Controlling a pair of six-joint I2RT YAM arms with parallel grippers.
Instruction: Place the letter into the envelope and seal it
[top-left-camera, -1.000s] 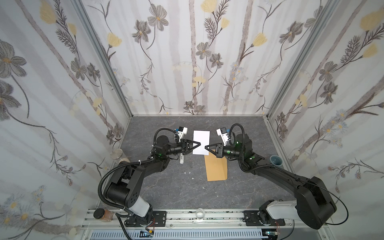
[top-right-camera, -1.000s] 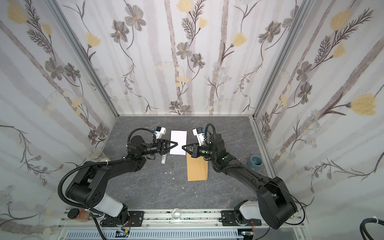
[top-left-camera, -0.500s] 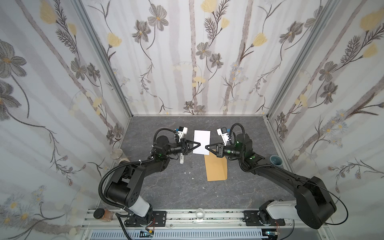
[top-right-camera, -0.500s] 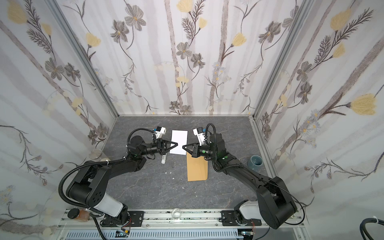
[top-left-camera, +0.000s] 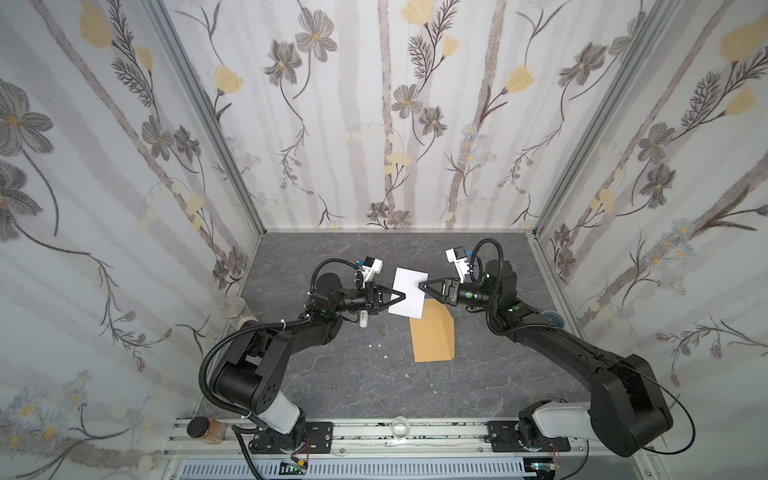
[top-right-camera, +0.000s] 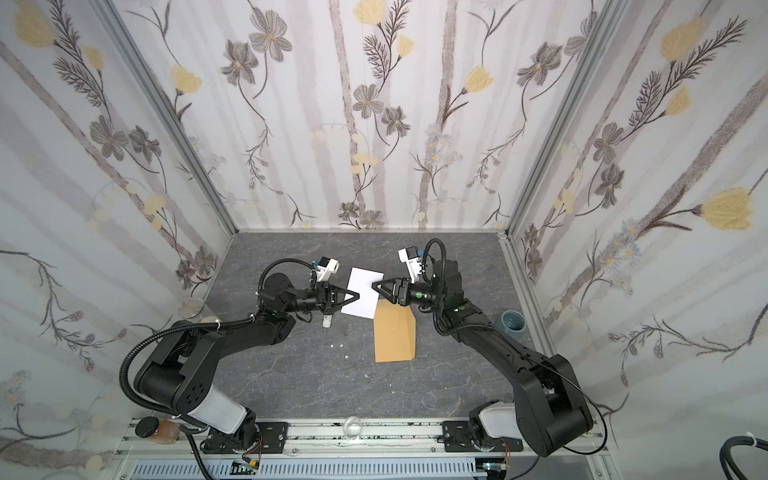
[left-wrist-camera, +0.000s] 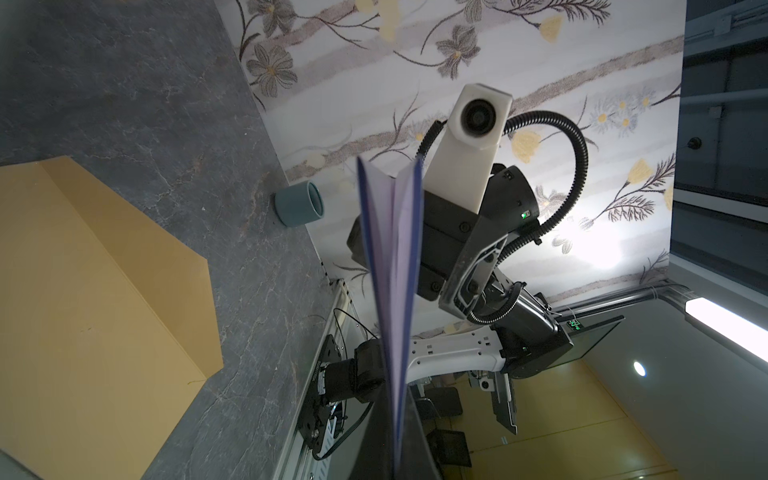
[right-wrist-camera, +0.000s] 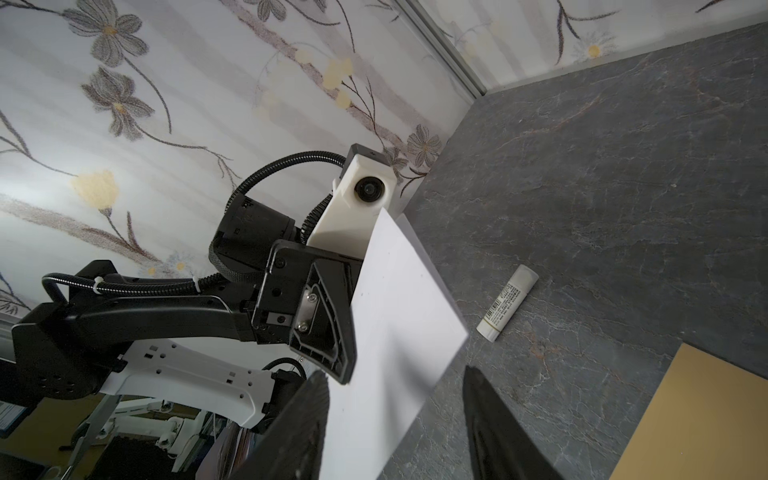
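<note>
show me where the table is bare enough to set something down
Widest bare stretch: between the envelope and the front rail. Another strip runs between the letter and the back wall. Crowded mid-table: letter, envelope, glue stick; cup at right edge.

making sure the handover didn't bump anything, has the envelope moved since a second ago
No. The envelope lies flat in the same spot, with the same gap to the blue cup by the right wall.

2 black arms (top-left-camera: 582, 353), corrugated black cables (left-wrist-camera: 584, 153).
</note>
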